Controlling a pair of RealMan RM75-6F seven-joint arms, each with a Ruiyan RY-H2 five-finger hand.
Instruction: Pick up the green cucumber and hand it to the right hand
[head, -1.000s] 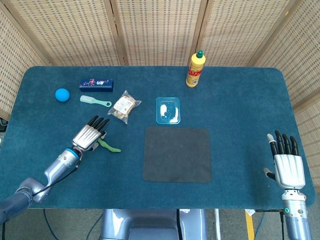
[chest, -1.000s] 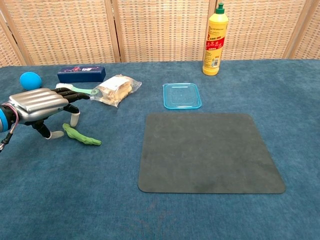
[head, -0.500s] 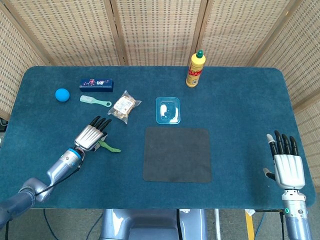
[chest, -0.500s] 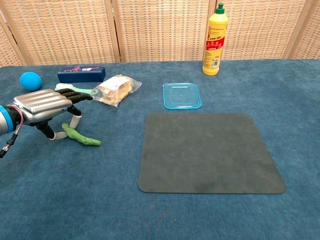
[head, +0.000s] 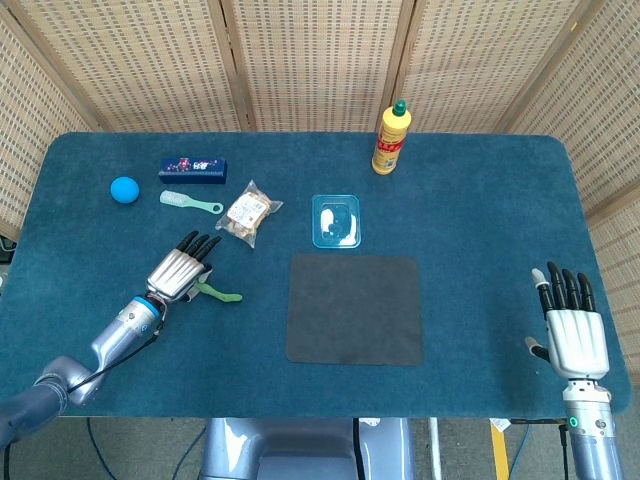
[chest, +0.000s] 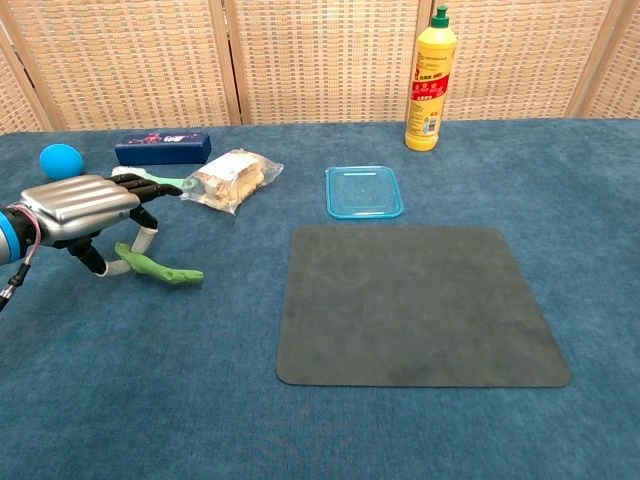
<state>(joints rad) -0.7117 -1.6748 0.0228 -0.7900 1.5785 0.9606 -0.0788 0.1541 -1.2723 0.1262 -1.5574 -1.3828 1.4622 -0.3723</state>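
The green cucumber is small and curved and lies left of the dark mat. My left hand hovers palm down over its left end and pinches that end between thumb and a finger. That end is raised a little, while the right tip stays close to the cloth. My right hand is open with its fingers straight and apart, at the table's front right edge, far from the cucumber. The chest view does not show it.
A dark grey mat lies in the middle. Behind it sit a clear blue lid and a yellow bottle. A snack bag, a pale green brush, a blue box and a blue ball are behind the left hand.
The left hand's thumb and finger have closed on the cucumber's left end, which has risen slightly and swung. The right hand has hardly moved.
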